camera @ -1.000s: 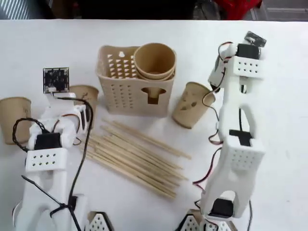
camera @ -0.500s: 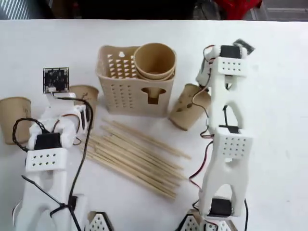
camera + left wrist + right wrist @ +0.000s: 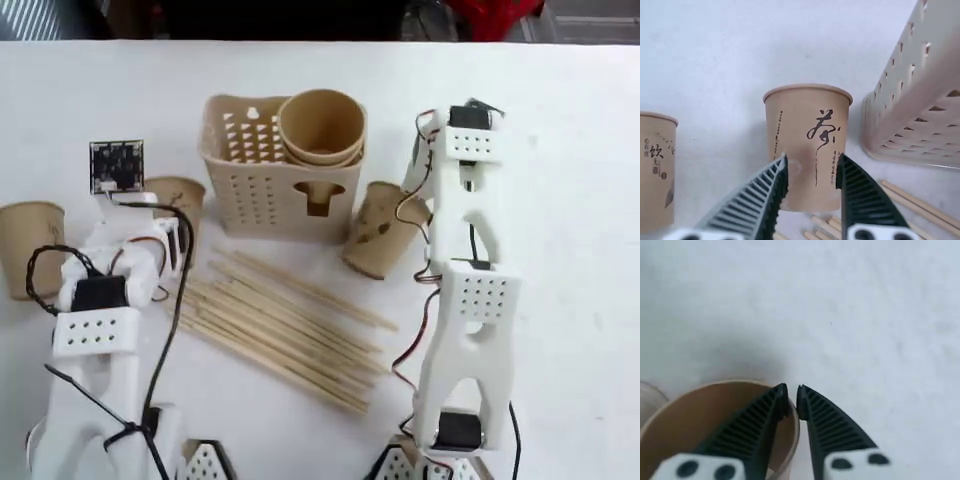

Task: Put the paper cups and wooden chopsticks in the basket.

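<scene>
A paper cup (image 3: 807, 145) with dark markings lies on its side on the white table, just beyond the fingertips of my open left gripper (image 3: 810, 167). Another cup (image 3: 655, 170) lies beside it, at the far left of the table (image 3: 30, 245). My right gripper (image 3: 790, 400) is shut on the rim of a third cup (image 3: 700, 415), one finger inside and one outside. That cup (image 3: 375, 230) leans tilted next to the beige perforated basket (image 3: 250, 190). The basket holds stacked cups (image 3: 322, 125). Several wooden chopsticks (image 3: 290, 325) lie loose on the table in front of the basket.
The left arm's square camera board (image 3: 118, 165) sticks up near the basket's left side. Both white arm bodies (image 3: 470, 310) rise from the table's near edge. Bare white table (image 3: 570, 200) lies to the right of the right arm and behind the basket.
The right arm has swung left, carrying its cup closer to the basket. The left arm and its cup have not moved.
</scene>
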Tool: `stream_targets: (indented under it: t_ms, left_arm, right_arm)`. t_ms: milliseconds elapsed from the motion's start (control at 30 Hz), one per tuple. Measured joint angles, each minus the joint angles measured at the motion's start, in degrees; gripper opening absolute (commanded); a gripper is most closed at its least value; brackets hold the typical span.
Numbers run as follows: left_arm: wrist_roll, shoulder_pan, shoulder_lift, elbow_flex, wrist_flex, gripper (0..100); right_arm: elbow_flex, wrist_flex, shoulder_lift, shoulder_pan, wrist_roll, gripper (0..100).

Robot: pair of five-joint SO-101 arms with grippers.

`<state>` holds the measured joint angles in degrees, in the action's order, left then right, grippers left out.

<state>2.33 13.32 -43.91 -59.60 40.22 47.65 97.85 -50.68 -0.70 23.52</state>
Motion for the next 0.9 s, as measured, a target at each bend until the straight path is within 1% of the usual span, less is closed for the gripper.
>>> stream_targets:
  t_ms: [167,300,567,633,700,800,867,900]
  left_arm:
    - [0.0,0.0,0.0,0.0,0.0,17]
    - [0.0,0.0,0.0,0.0,-0.1,17]
    - [0.0,0.0,0.0,0.0,-0.2,17]
    - [0.0,0.0,0.0,0.0,-0.2,17]
    - [0.0,0.0,0.0,0.0,-0.2,17]
    - [0.0,0.0,0.0,0.0,-0.2,17]
    - [0.0,0.0,0.0,0.0,-0.2,17]
    - [0.0,0.0,0.0,0.0,-0.2,17]
  right_arm:
    - [-0.4,0.2,3.6,-2.3,-1.4,1.6]
    - [-3.7,0.3,11.7,-4.6,-1.6,1.6]
    - [-11.1,0.5,32.6,-5.1,-1.6,2.3]
    - [-13.4,0.5,37.5,-5.1,-1.6,6.6]
    - [-16.6,0.4,40.9,-4.9,-1.6,15.1]
    - [-22.4,-1.8,41.8,-4.5,-1.8,27.1]
    - [-25.6,-3.6,41.5,-4.1,-4.1,26.2]
    - [-26.2,-4.2,41.1,-3.5,-7.2,24.1]
